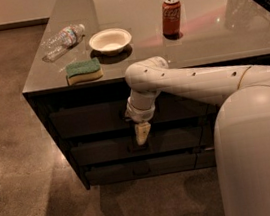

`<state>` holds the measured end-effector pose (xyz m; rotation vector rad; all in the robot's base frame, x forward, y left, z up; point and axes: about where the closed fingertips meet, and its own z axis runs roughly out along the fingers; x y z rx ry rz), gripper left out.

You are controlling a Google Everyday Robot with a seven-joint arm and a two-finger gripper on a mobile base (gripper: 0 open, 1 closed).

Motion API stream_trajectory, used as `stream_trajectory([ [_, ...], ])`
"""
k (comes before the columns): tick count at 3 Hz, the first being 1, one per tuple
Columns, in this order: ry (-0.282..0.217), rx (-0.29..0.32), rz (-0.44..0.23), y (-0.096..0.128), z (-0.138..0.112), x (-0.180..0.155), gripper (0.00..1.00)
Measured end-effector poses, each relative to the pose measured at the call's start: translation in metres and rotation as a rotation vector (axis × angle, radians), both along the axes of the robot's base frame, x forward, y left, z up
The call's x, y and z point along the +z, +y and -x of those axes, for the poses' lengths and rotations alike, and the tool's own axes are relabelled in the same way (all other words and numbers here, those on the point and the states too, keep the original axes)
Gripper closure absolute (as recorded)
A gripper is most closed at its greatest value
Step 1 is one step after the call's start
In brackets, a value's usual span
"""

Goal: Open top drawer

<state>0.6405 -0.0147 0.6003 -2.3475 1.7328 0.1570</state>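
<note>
The pale two-finger gripper (142,131) points down at the centre of the wide dark flat top drawer front (88,119), probably placed there to pull it outward; whether it grips cannot be told. That drawer sits shut just beneath the glossy grey countertop (215,37)

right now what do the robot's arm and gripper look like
The arm is a smooth, rounded white tube with small dark dots along it and a thin tan ring near the big white body shell. A white wrist cuff leads to the small pale cream gripper, in front of the wide dark grey-black top drawer, its fingertips reaching down over the upper edge of the middle drawer. No cables show.
</note>
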Motion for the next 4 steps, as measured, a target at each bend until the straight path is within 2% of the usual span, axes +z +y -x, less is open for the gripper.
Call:
stream_trajectory([
  [1,0.000,0.000,0.000,-0.0040,0.0021,-0.0001,0.00],
  [4,0.000,0.000,0.000,-0.0040,0.0021,-0.0001,0.00],
])
